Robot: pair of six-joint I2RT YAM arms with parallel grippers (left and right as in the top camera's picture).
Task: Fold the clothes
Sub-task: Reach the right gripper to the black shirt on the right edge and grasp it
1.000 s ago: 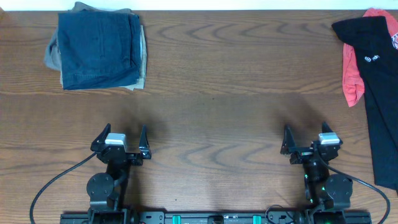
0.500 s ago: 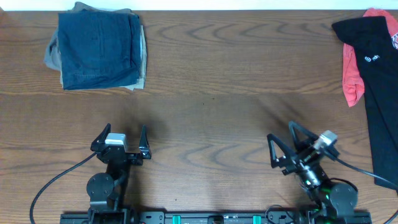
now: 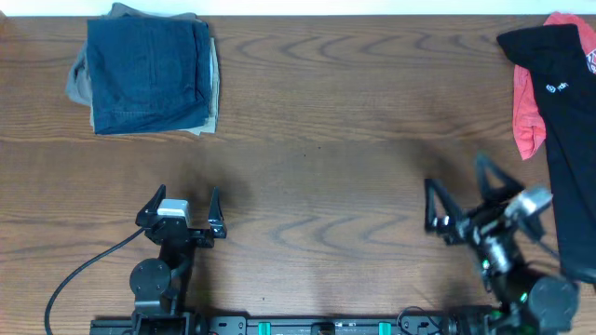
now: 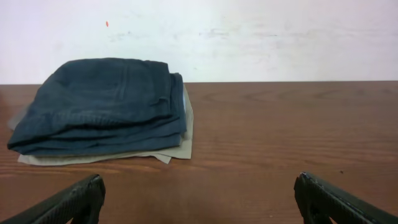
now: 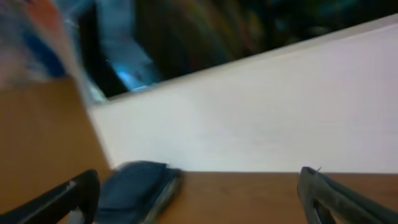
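While I scan the table (image 3: pixel 317 121) from its left end, the folded dark-blue denim and tan pile (image 3: pixel 144 73) lies at the far left corner, denim on top and tan cloth showing at its edges. My left gripper (image 3: pixel 186 199) sits near me, well apart from that pile, fingers spread wide and holding nothing. Its wrist camera looks straight at the pile (image 4: pixel 102 106) across bare wood, with both fingertips low in the corners of the view.

Moving right, the middle of the table is wood grain only. My right gripper (image 3: pixel 456 181) is at the near right, angled toward the far left, jaws wide apart and empty. Its wrist camera is badly blurred; I make out only the two fingertips, a pale wall and a dark folded shape I cannot identify.

At the far right edge lies the black garment (image 3: pixel 563 140), running from far to near along the table's side, a small white logo on it. It partly covers the coral-red shirt (image 3: pixel 528 107). Neither gripper touches it.
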